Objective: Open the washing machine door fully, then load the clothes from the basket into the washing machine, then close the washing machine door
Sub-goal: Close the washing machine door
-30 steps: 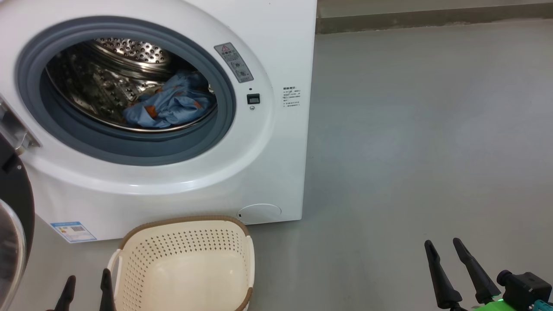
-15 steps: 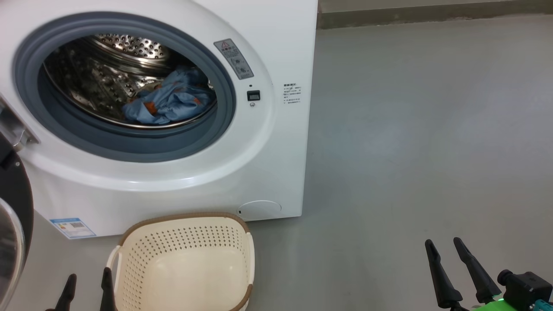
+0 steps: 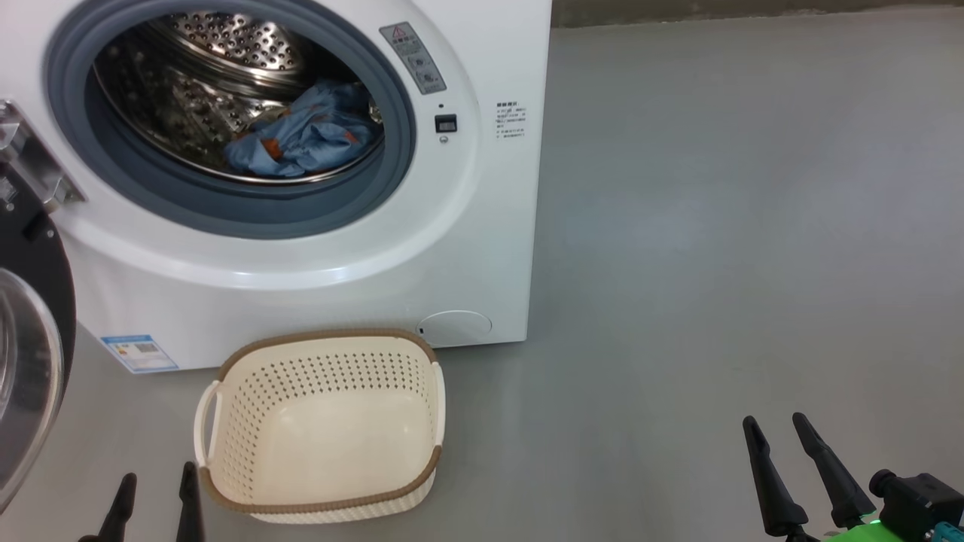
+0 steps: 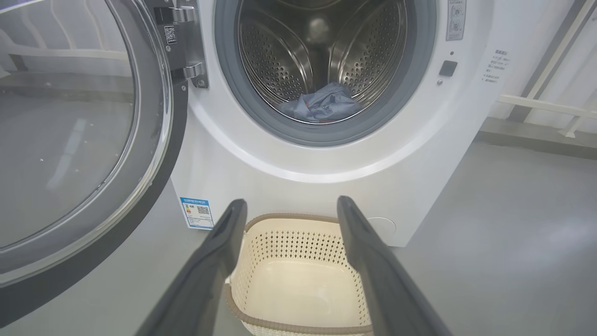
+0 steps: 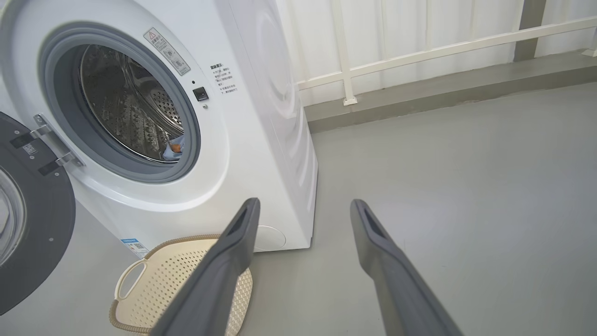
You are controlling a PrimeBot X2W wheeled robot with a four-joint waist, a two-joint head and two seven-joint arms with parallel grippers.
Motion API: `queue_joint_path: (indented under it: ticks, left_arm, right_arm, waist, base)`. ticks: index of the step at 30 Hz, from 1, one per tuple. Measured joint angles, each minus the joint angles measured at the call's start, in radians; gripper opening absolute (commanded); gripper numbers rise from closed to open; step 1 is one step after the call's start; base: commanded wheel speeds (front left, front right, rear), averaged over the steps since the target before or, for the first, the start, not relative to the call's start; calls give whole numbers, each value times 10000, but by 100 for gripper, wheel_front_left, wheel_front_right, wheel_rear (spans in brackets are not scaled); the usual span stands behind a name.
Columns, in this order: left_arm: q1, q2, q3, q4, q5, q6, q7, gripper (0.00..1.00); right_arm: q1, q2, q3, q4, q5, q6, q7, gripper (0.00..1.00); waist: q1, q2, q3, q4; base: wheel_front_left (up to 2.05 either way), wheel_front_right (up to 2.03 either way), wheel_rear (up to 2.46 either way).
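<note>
Head view: the washing machine [image 3: 482,188] is facing you, the washing machine door [image 3: 38,301] hanging wide open at your left. The clothes [image 3: 309,139] are lying bunched low in the drum [image 3: 211,68]. The basket [image 3: 324,336] is sitting upright before the machine, mouth up, handles left and right. Your left gripper [image 3: 158,474] and right gripper [image 3: 773,418] are holding fingers [image 3: 768,474] spread, empty. Left wrist view: fingers are pointing over the basket toward the drum. Right wrist view: fingers are pointing along the floor [image 3: 715,226] beside the machine
</note>
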Motion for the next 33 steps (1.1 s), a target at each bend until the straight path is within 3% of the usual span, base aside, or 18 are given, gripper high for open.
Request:
queue_joint_path:
  ticks: [16, 33]
  left_arm:
    - [-218, -115, -96, -81, 2, 0, 0, 100]
    - [-214, -387, 113, -155, 0, 0, 0, 100]
  right_arm:
    - [-8, -42, -23, -12, -12, -2, 0, 100]
    - [-188, -382, 207, 23, -13, -2, 0, 100]
  waist:
    - [0, 0, 156, 561]
    - [0, 1, 134, 2394]
  base:
    - [-10, 10, 0]
    - [0, 0, 0]
